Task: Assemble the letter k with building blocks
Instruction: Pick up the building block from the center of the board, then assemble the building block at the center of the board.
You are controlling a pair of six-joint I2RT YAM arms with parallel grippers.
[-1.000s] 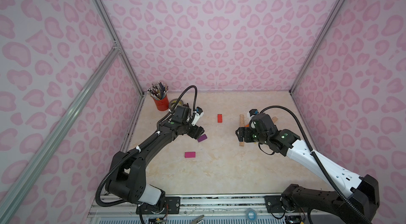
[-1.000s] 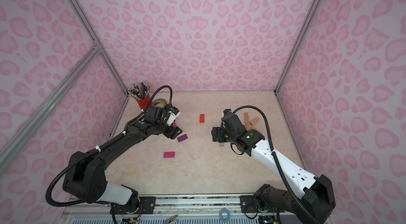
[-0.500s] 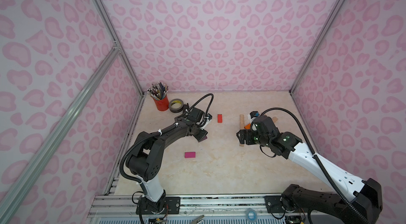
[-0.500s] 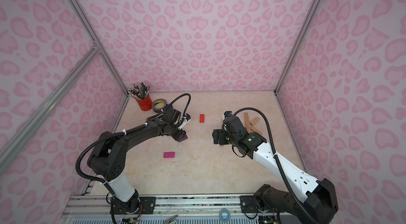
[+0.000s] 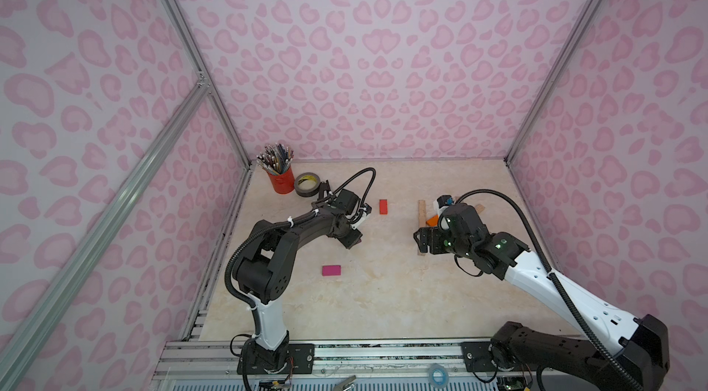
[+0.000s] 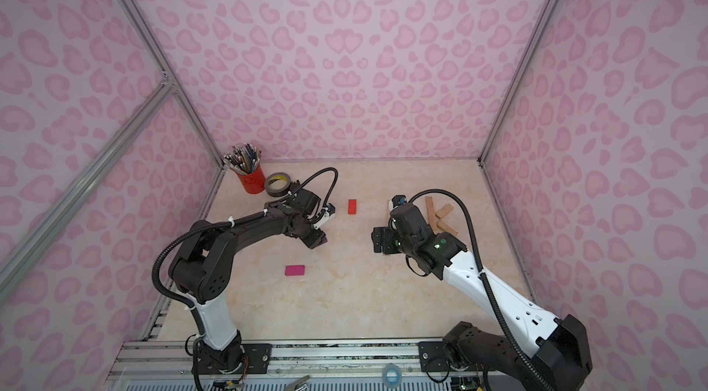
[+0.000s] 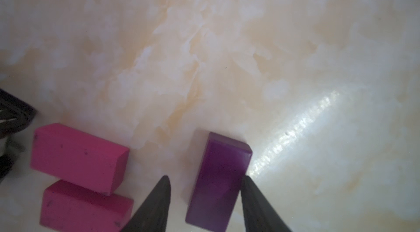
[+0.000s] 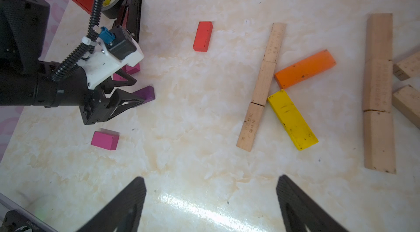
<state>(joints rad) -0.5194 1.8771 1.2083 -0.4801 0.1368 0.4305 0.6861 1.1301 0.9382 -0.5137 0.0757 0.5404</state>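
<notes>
Left wrist view: we see the L gripper (image 7: 205,179) w/ jaws apart round the purple block (image 7: 221,174), which lies flat on the table (image 7: 227,49). One finger touches its side and a gap shows at the other, so it's not clamped yet. Two pink blocks (image 7: 77,155) sit just beside the free finger.

Risks, as we judge them: closing from one side first could shove or twist the purple block, and a skewed grip means a skewed placement. A wide swing could also clip the pink blocks.

Its long axis runs approx. along the fingers, far end skewed a bit toward the touching finger, so the jaws span the short width.

Next over in a top view are the magenta block (image 5: 331,270), then the red block (image 5: 383,206), both loose and well apart.

Right wrist view: the k looks partly laid. There's a stem (image 8: 263,83) of three wood bars end to end, w/ orange bar (image 8: 304,69) and yellow bar (image 8: 292,119) splaying from its middle. The R gripper (image 8: 211,179) hovers near, jaws wide, nothing btw them. A dip there could knock the stem out of line.
</notes>
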